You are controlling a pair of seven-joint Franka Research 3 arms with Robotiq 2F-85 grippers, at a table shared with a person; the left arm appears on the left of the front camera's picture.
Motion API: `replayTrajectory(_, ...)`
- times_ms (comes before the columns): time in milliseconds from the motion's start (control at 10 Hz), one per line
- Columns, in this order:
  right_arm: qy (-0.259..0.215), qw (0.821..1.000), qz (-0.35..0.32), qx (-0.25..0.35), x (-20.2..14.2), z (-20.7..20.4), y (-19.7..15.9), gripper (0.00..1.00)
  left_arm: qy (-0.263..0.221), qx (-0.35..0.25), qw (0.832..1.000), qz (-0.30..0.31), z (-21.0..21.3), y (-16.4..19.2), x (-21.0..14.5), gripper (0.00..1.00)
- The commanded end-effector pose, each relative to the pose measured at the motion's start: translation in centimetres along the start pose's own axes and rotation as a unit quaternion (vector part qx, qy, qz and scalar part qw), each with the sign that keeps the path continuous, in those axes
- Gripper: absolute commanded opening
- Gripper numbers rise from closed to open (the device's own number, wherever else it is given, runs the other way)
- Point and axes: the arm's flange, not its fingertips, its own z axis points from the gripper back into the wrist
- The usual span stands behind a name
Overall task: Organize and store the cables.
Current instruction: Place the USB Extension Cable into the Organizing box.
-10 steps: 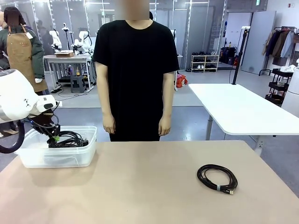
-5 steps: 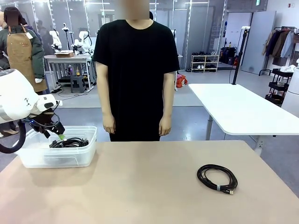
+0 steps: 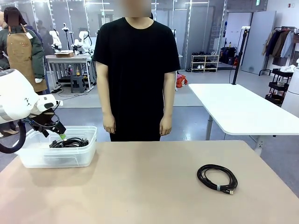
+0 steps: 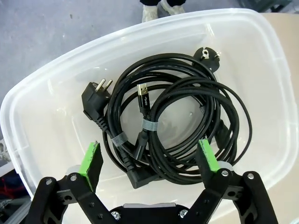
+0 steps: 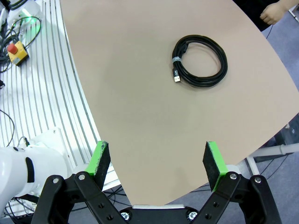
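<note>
Several coiled black cables (image 4: pixel 163 126) lie piled in a clear plastic bin (image 3: pixel 32 156) at the table's far left; they show as a dark heap (image 3: pixel 70 142) in the front view. My left gripper (image 3: pixel 53 132) hovers open just above the bin, with its green pads (image 4: pixel 91 161) apart over the coils (image 4: pixel 163 126) and nothing between them. One more coiled cable (image 3: pixel 217 178) lies alone on the table at the right. My right gripper (image 5: pixel 158 166) is open high above the table, with that coil (image 5: pixel 200 62) far ahead of it.
A person in a black shirt (image 3: pixel 135 70) stands at the table's far edge, hands hanging at the sides. A white table (image 3: pixel 238 109) stands behind at the right. The tan tabletop (image 3: pixel 140 186) lies bare between bin and lone coil.
My left gripper opened, released a cable into the bin and rose a little. The right arm and the lone coil stayed put.
</note>
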Motion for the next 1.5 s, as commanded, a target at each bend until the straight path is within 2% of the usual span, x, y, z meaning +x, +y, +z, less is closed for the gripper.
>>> replayTrajectory(0,-0.001,1.000,0.002,-0.003,0.1,-0.1,-0.1,1.00,0.001,0.003,1.000,0.012,0.0,0.2,0.0,1.00)
replayTrajectory(1000,-0.001,1.000,0.002,-0.003,0.1,-0.1,-0.1,1.00,0.000,0.000,1.000,0.009,0.0,0.0,0.0,1.00)
replayTrajectory(1100,-0.001,1.000,0.002,-0.003,0.1,-0.1,-0.1,1.00,-0.028,0.006,0.999,-0.044,2.0,-1.5,1.1,1.00)
replayTrajectory(1200,-0.001,1.000,0.002,-0.003,0.1,-0.1,-0.1,1.00,-0.041,-0.011,0.997,-0.070,5.1,-2.9,1.2,1.00)
replayTrajectory(1300,-0.001,1.000,0.002,-0.003,0.1,-0.1,-0.1,1.00,-0.064,-0.027,0.993,-0.098,9.3,-3.9,0.1,1.00)
replayTrajectory(1400,-0.001,1.000,0.002,-0.003,0.1,-0.1,-0.1,1.00,-0.067,-0.022,0.990,-0.121,12.0,-4.3,-1.7,1.00)
